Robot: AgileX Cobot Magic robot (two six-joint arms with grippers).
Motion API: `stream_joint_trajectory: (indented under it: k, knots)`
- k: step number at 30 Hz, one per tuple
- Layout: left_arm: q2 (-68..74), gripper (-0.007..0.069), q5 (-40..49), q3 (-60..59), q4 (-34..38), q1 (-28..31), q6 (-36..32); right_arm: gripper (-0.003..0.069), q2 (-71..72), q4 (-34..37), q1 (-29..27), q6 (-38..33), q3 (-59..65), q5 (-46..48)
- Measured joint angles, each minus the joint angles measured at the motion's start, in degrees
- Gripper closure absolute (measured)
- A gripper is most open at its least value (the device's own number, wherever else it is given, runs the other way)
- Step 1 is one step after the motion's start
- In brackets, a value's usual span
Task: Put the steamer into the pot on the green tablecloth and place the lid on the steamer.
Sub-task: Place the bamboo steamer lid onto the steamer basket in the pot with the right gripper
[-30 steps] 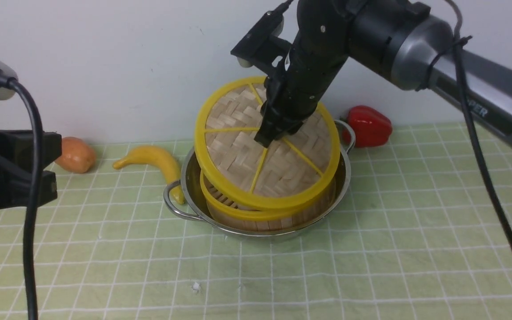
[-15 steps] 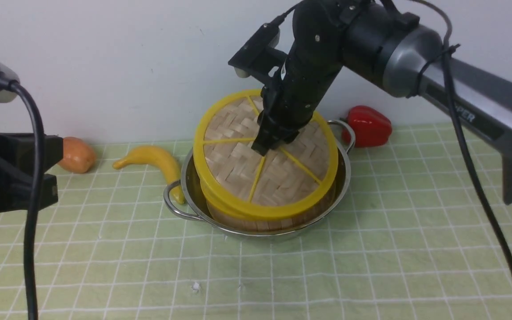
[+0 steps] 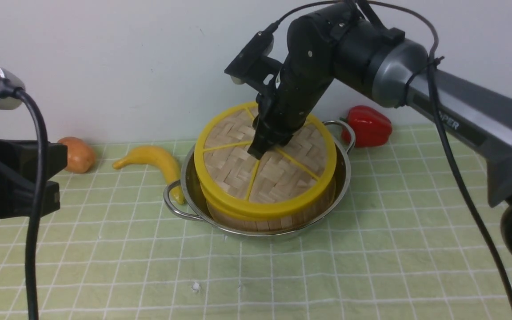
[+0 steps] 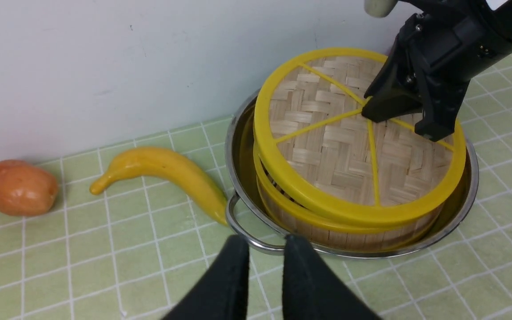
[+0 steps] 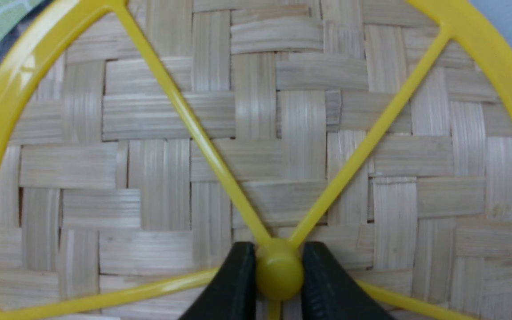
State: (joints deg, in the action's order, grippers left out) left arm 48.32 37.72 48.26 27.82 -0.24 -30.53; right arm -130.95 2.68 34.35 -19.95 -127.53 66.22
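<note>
The right claw (image 3: 259, 149) is pinched shut on the small yellow knob (image 5: 279, 275) at the centre of the lid (image 3: 278, 178), a finger on either side of it. The lid lies on top of the steamer (image 3: 256, 222), which sits inside the pot (image 3: 343, 178) on the green tablecloth (image 3: 371, 249) covering the desk. From the left wrist view the lid looks slightly askew, with a sliver of the steamer's own yellow rim showing under it on one side, so I'd judge it not quite seated. If the claw lets go now, the lid could settle crooked or slide off-centre. If it pulls up before the fingers part, that little knob could snag and lift the lid away again. Pressing down harder on a tilted lid might rock the steamer against the pot wall. The left claw (image 4: 265, 242) hangs high and well to the left of the pot's handle, its fingers a little apart with nothing between them. A banana (image 3: 158, 160) lies just beside that same handle, so a nudge to the pot would disturb it.
</note>
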Motion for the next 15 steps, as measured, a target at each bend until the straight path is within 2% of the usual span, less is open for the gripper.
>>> stream_joint_trajectory:
  k: [15]
  knots:
    - [0.00, 0.0497, 0.19, 0.00, 0.00, 0.00, -0.07, 0.0514, -1.40, 1.06, 0.00, -1.34, 0.00, -2.77]
